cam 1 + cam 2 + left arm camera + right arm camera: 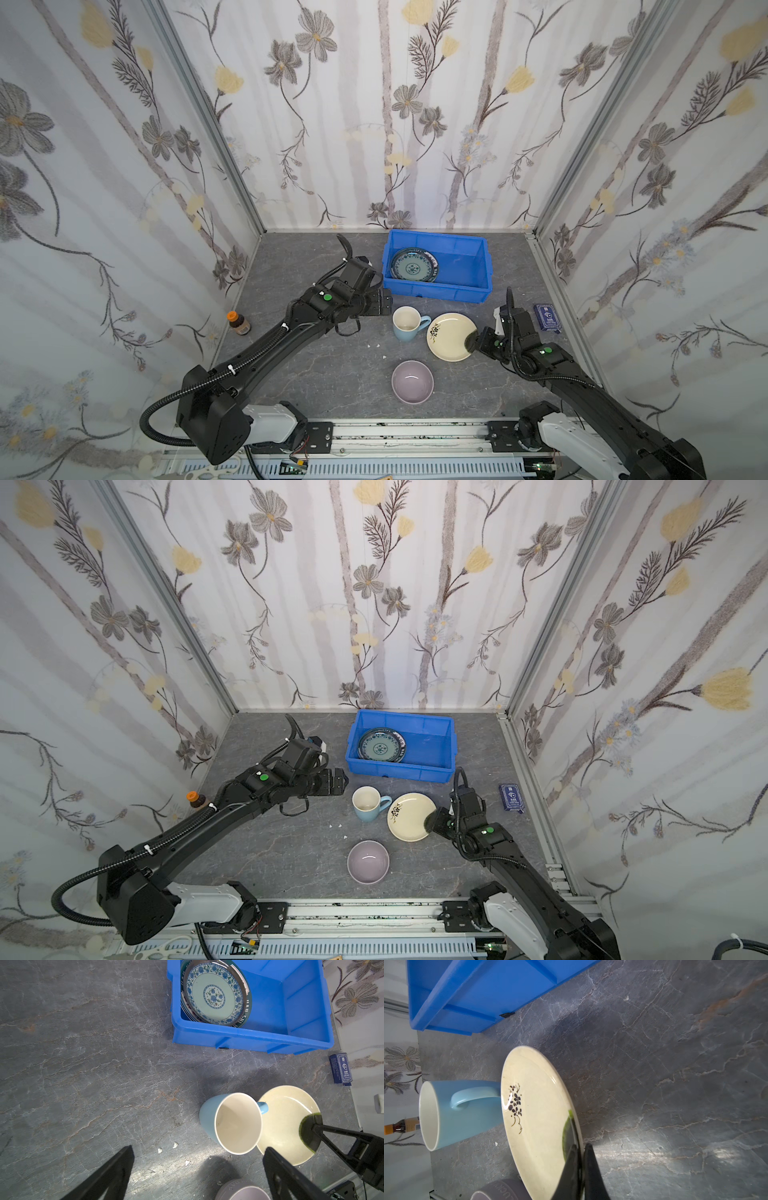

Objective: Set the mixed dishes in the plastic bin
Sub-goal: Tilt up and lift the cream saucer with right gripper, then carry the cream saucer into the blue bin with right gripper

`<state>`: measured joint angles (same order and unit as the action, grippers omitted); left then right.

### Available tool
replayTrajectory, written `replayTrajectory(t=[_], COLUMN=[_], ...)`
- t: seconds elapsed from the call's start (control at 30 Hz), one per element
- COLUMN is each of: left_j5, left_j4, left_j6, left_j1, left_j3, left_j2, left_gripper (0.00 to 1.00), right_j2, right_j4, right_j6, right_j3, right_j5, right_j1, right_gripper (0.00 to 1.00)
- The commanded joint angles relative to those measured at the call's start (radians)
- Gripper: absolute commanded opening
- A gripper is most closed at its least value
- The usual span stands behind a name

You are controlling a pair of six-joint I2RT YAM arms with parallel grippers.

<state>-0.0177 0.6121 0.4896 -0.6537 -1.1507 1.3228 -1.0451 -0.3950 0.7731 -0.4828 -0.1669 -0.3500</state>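
The right gripper [580, 1148] pinches the rim of the cream flower-marked plate [537, 1118], which is beside the light-blue mug [234, 1124] and outside the blue plastic bin [440, 291]; whether the plate is lifted is unclear. The left gripper [198, 1148] hangs spread wide, empty. Teal-patterned plates [413, 266] are stacked in the bin, the lower one mostly hidden.

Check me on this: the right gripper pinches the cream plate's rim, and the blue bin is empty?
Not quite. The blue bin is not empty: a teal-patterned plate lies in it, as the left wrist view shows. The right gripper does pinch the rim of the cream plate.
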Motion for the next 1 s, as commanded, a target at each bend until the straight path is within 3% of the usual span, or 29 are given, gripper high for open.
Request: replayTrajectory(t=[0.0,0.47,0.97], left_j5=[0.021,0.037,0.072], left_j4=[0.014,0.047,0.067], left_j6=[-0.005,-0.019,-0.048], left_j1=[0.000,-0.001,0.003], left_j3=[-0.018,-0.083,-0.120], left_j2=[-0.005,0.015,0.036], left_gripper=[1.00,1.00,1.00], right_j2=[0.020,0.071,-0.099], right_j4=[-0.008,-0.044,0.025], right_j6=[-0.020,-0.059,-0.087], right_j3=[-0.023,-0.105,-0.321], right_j5=[-0.004,0.007,-0.019], right_j1=[0.010,0.062,0.066], right_gripper=[0.02,0.02,0.01])
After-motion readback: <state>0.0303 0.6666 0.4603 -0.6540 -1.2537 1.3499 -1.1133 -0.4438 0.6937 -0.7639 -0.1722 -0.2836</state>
